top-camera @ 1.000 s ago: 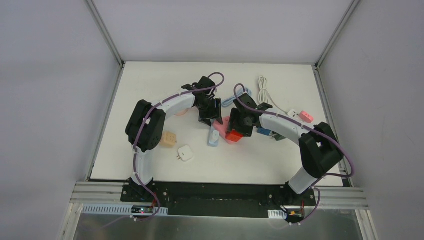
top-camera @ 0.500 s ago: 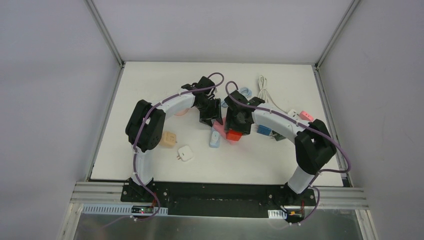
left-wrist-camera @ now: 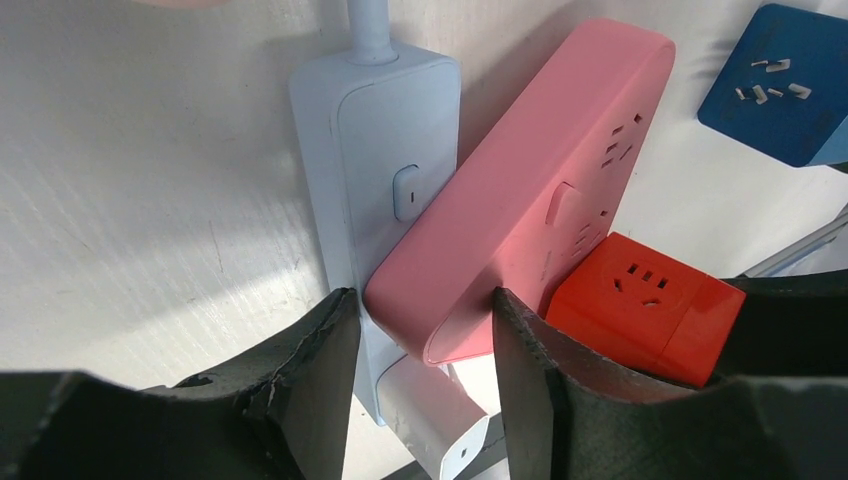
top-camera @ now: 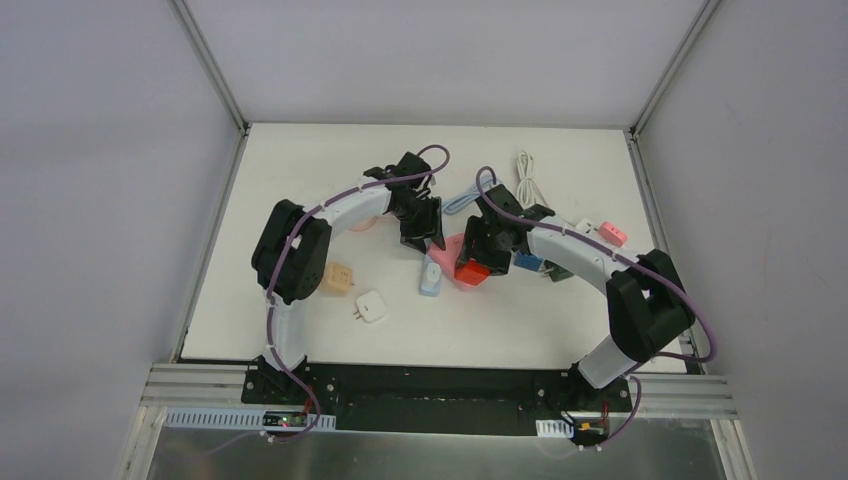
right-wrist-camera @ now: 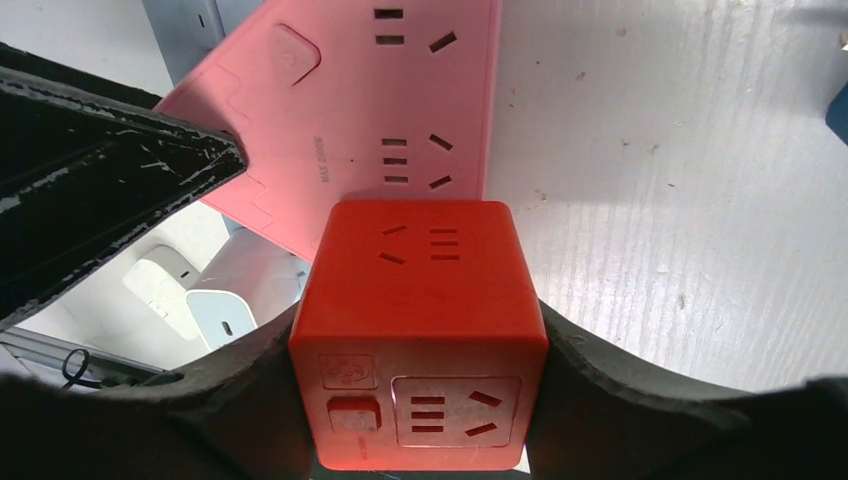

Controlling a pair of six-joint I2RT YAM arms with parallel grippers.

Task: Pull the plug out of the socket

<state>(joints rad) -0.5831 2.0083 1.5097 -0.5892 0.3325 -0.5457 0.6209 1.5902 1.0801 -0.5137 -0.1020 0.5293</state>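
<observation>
In the middle of the table the right tool is clamped on the red plug. The plug sits hard against the face of the pink socket, near one end, prongs hidden. The left tool straddles that end, about half open, one jaw at the face, the other behind the back; whether it pinches or only brackets I can't tell. The socket's length runs away from the left tool, leaning on a blue strip, with the plug just to its right, so I'd expect the right arm to pull straight off the face.
</observation>
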